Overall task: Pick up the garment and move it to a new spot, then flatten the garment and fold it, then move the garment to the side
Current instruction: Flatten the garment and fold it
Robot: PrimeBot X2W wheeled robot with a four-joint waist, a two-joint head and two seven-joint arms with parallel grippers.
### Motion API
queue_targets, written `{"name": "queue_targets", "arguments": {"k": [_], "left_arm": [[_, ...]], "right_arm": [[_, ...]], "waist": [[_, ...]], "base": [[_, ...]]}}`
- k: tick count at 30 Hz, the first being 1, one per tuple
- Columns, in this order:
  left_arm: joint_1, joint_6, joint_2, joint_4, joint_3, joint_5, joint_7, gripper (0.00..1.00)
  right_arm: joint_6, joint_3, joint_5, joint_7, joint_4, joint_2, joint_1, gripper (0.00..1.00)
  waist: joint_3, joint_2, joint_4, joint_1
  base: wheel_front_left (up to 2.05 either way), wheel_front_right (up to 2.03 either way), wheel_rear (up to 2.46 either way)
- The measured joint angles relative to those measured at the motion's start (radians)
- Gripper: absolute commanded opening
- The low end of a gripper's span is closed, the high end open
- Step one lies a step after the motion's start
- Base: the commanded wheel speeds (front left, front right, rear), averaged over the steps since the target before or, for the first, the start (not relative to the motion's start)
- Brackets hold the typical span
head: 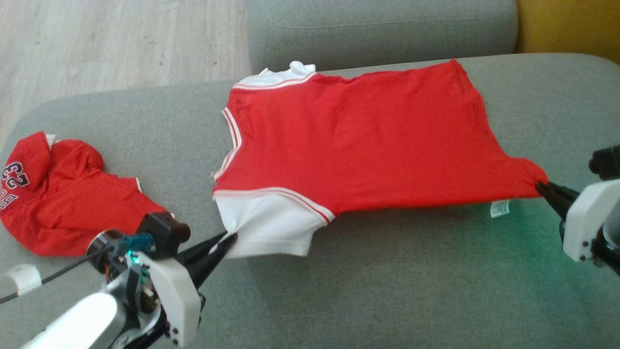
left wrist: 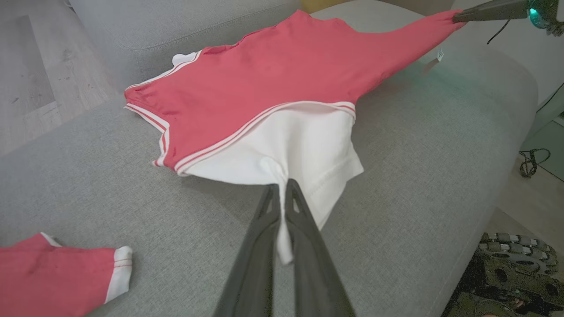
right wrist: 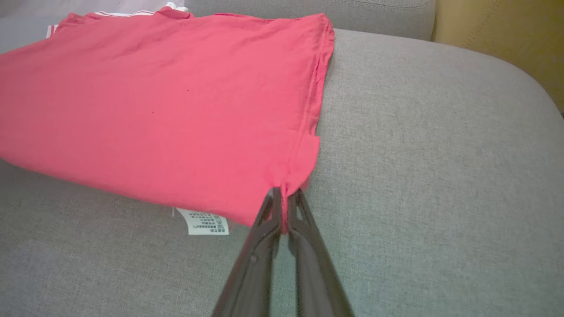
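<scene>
At the far left of the frame, a crumpled red jersey (head: 63,194) with dark numerals lies on a grey sofa seat (head: 387,291). At lower left, the left gripper (head: 227,241) has its jaws closed tight on the edge of a white sleeve (head: 271,228). The sleeve belongs to a red T-shirt (head: 363,140) spread across the middle of the seat. A white care label (head: 500,208) hangs below its near edge. At the right edge, the right gripper (head: 542,186) has its jaws pinched shut on the shirt's hem corner.

Head view down over sofa (head: 387,291), wrist views low and close, all sharing garment (head: 358,140)
</scene>
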Motion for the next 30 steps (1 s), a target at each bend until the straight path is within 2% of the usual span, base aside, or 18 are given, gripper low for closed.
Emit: {"name": "queue_targets", "arguments": {"k": [5, 13, 20, 25, 30], "left_arm": [[0.017, 0.026, 0.02, -0.066, -0.001, -0.011, 0.03, 0.0], [-0.004, 0.024, 0.017, -0.047, -0.01, 0.001, 0.05, 0.0], [-0.141, 0.015, -0.029, 0.074, 0.022, -0.046, 0.1, 0.0], [-0.298, -0.007, -0.037, 0.189, 0.032, -0.019, 0.14, 0.0], [-0.446, -0.034, -0.081, 0.323, 0.019, 0.015, 0.16, 0.0]], "right_arm": [[0.0, -0.017, 0.018, 0.024, -0.064, -0.024, 0.049, 0.0], [0.0, -0.072, 0.014, 0.041, -0.101, -0.021, 0.054, 0.0], [0.0, -0.126, -0.013, 0.058, -0.096, 0.016, -0.002, 0.0], [0.0, -0.145, -0.039, 0.071, -0.066, 0.055, -0.102, 0.0], [0.0, -0.145, -0.081, 0.072, 0.009, 0.111, -0.202, 0.0]], "waist": [[0.002, 0.0, 0.002, 0.0002], [0.036, 0.0, -0.002, 0.0003], [0.106, 0.0, -0.009, 0.0004], [0.17, 0.0, -0.018, 0.0005], [0.241, -0.0001, -0.031, 0.0006]], "base": [[0.0, 0.0, 0.0], [0.0, 0.0, 0.0], [0.0, 0.0, 0.0], [0.0, 0.0, 0.0], [0.0, 0.0, 0.0]]}}
